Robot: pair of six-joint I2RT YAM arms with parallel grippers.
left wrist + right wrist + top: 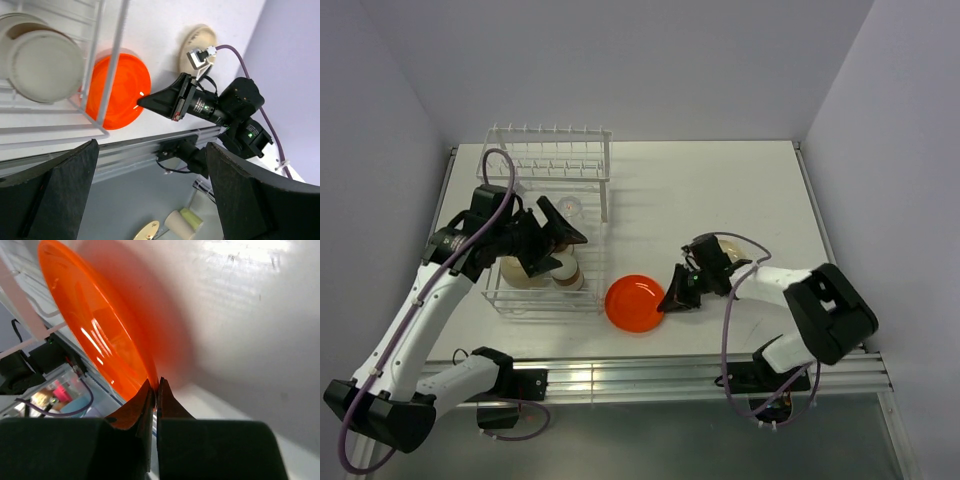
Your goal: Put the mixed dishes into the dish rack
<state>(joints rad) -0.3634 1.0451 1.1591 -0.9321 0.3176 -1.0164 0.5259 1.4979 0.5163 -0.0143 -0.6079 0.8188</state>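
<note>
Orange-red plate [95, 325], rim pinched between right fingers [172, 410]

3 plain lilac-grey walls [620, 60] boxed in a white table [720, 190], its top shining with glare. An aluminium rail [650, 372] ran along its near edge, grey floor [650, 440] below.
</note>
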